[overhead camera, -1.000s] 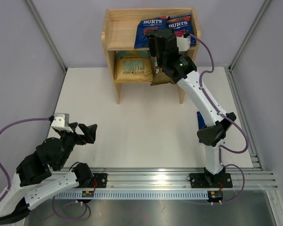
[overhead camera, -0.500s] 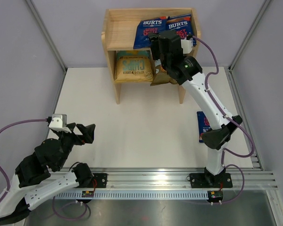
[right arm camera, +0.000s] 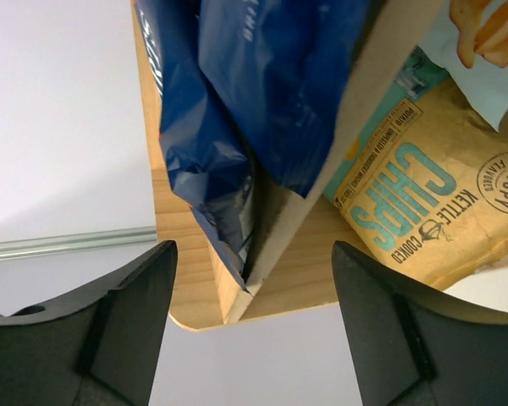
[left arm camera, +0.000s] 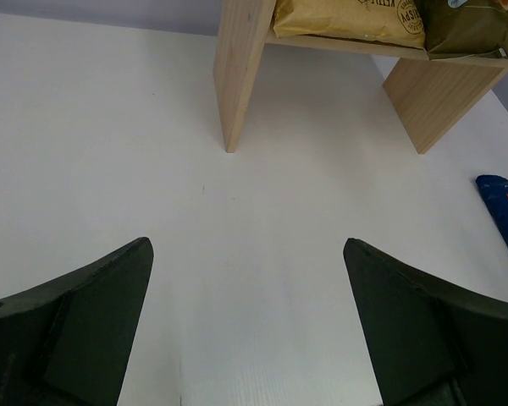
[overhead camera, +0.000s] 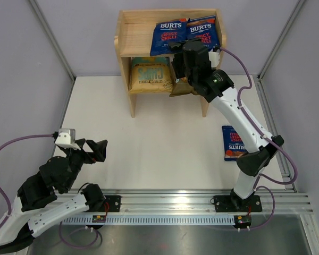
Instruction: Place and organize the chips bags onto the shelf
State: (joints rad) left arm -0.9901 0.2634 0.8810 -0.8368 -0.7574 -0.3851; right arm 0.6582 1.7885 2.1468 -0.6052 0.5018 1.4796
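1. Left hand [overhead camera: 93, 149] is nearest, high over the table [overhead camera: 149, 117] at the front left. Its fingers are wide apart and it grips nothing.
2. A bit further back, on the right side of the table, one blue bag [overhead camera: 235, 142] lies flat, close beside the right arm. No hand touches it. It is the only bag not on the shelf.
3. Further back, the right hand [right arm camera: 252, 254] is up at the shelf [overhead camera: 133, 37], just in front of the top board. Its fingers are spread and nothing is between them.
4. On the top board, a second blue bag [overhead camera: 167, 36] and a third blue bag [overhead camera: 203, 31] lean side by side toward the right. The left end is bare wood.
5. On the bottom board, the yellow bag [overhead camera: 150, 76] lies on the left. The brown bag [left arm camera: 466, 30] sits just beside it on the right, partly hidden by the arm from above.
6. I think the step in hand is the end of putting a blue bag on the top board. The bags there rest on their own.
7. Next, I think the right hand should back away gently, so it does not knock the leaning bags. Then it should go to the bag on the table, pinch it, lift it, and set it on the bare left end.
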